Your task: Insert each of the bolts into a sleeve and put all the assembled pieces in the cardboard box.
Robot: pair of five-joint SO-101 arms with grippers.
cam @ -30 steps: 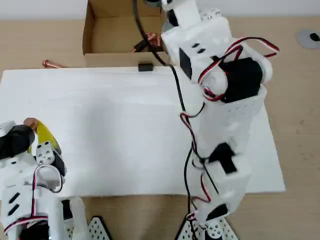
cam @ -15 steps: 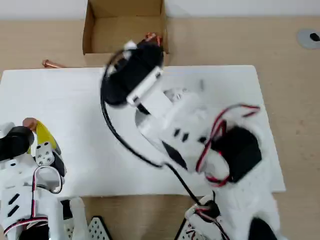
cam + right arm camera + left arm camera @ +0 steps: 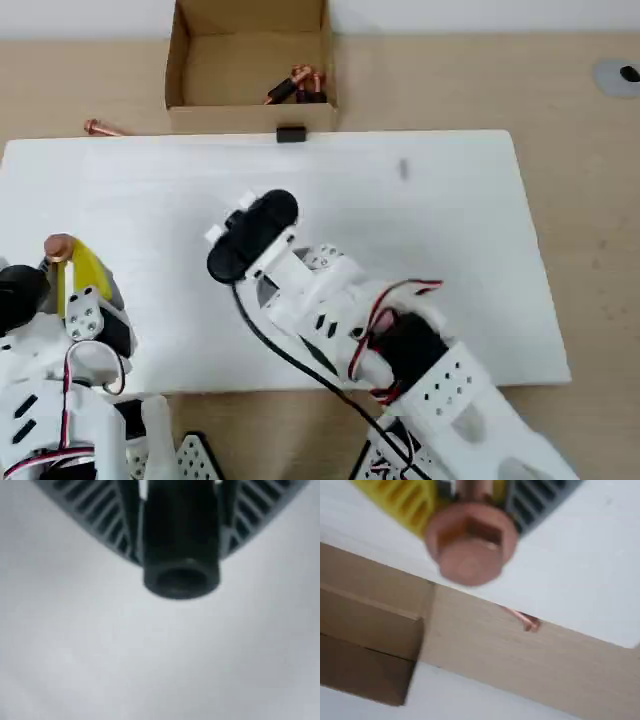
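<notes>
Two grippers each clamp a part: the left gripper [image 3: 470,497], at the high view's lower left, holds a copper bolt [image 3: 470,547], and the right gripper [image 3: 181,505], near centre, a black sleeve [image 3: 181,555]. The cardboard box [image 3: 178,70] at upper centre contains assembled pieces [image 3: 298,85]. A spare bolt [image 3: 103,128] lies to its left, a spare sleeve [image 3: 291,134] just below.

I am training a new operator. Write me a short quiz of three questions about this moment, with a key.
1. True or false: the left end effector holds a copper bolt.
2. What does the right end effector grip? A) a black sleeve B) a washer C) nothing
3. Fill in: in the high view, a loose bolt lies on the table, to the ___ of the cardboard box.
Key: 1 true; 2 A; 3 left.
</notes>
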